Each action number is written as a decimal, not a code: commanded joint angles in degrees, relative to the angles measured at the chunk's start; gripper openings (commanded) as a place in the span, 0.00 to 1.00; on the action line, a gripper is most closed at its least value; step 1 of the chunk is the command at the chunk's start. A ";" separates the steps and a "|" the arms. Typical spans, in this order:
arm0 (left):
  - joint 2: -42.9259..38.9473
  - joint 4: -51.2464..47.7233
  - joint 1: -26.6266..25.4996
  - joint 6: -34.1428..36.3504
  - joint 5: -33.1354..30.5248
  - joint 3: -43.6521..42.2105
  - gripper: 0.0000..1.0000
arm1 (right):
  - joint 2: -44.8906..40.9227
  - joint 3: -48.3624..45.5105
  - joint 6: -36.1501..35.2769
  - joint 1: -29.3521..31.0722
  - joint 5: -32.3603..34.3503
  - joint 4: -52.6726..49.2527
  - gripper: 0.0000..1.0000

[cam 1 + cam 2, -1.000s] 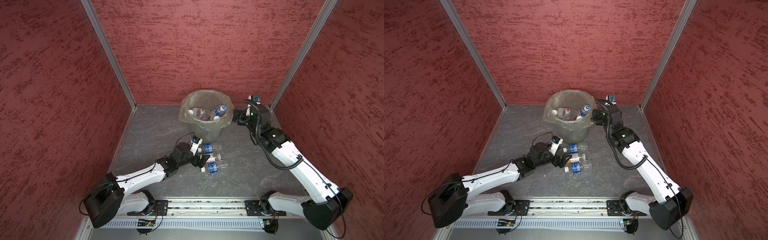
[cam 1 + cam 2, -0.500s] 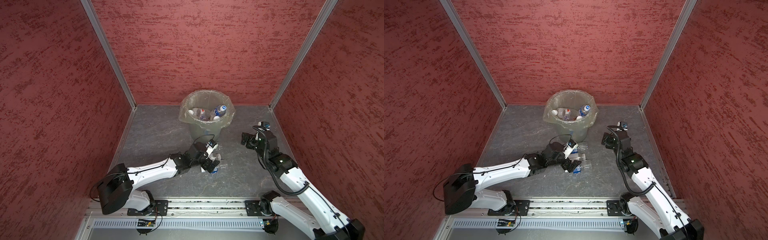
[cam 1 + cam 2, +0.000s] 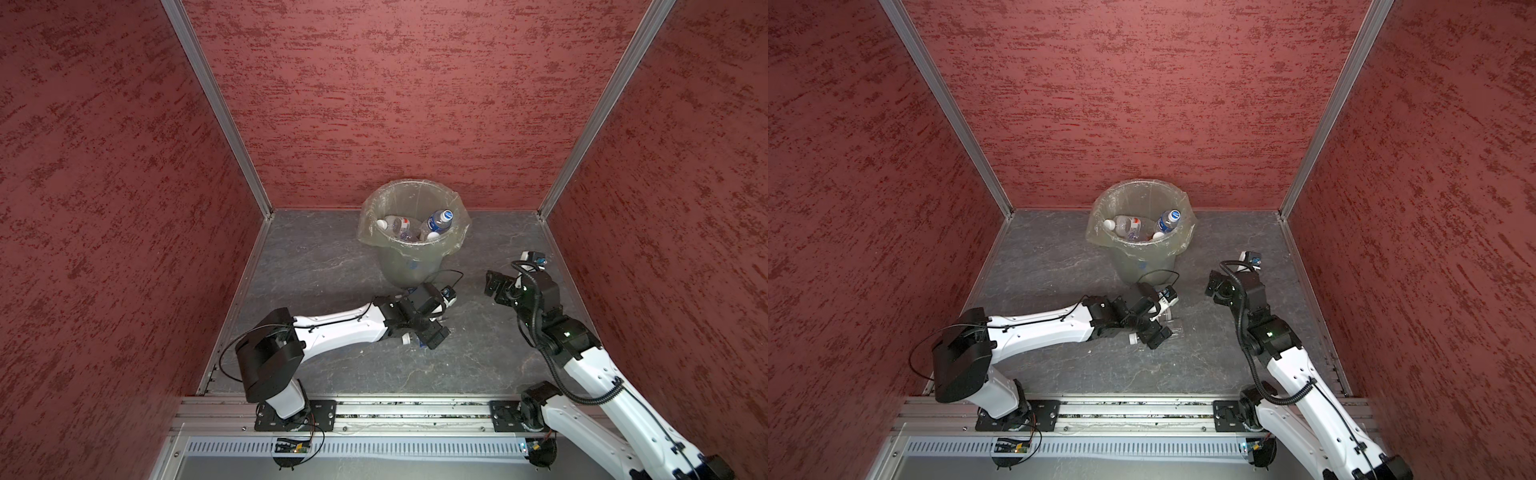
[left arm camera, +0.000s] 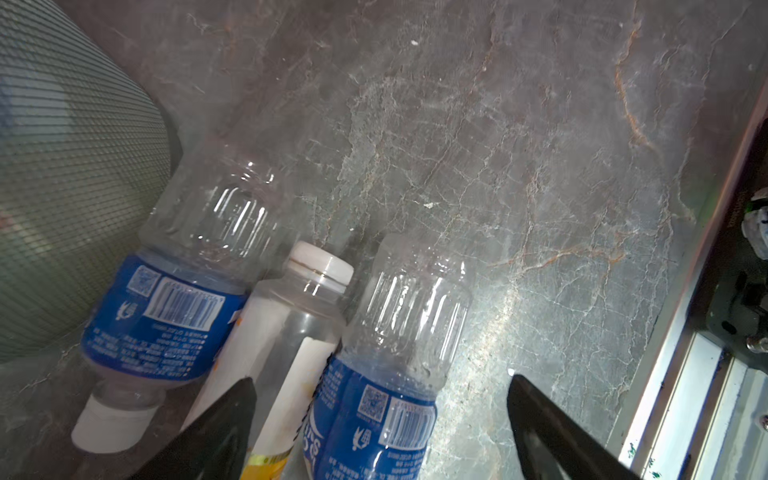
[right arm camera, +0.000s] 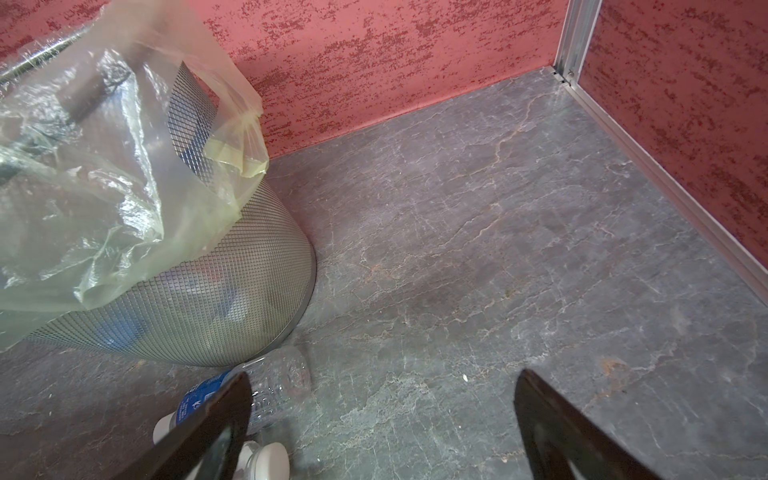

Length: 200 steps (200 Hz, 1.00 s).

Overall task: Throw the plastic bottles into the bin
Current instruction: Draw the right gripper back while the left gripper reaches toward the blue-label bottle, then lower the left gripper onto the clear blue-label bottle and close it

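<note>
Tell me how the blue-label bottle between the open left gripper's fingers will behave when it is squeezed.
The blue-label bottle looks empty, so it is probably light; its thin ribbed wall may dent when squeezed. Round and lying on its side on the floor, it could roll if nudged.

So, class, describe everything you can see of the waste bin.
The bin is a round, grey wire-mesh bucket standing upright on the stone-look floor near the back wall. A translucent yellowish bag lines it, folded over the rim. Several plastic bottles lie inside; another bottle lies at its base.
</note>
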 commanded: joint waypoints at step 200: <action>17.83 -26.45 -3.65 3.81 -2.38 19.47 0.84 | -2.67 -1.92 1.39 -2.32 -2.38 1.65 0.99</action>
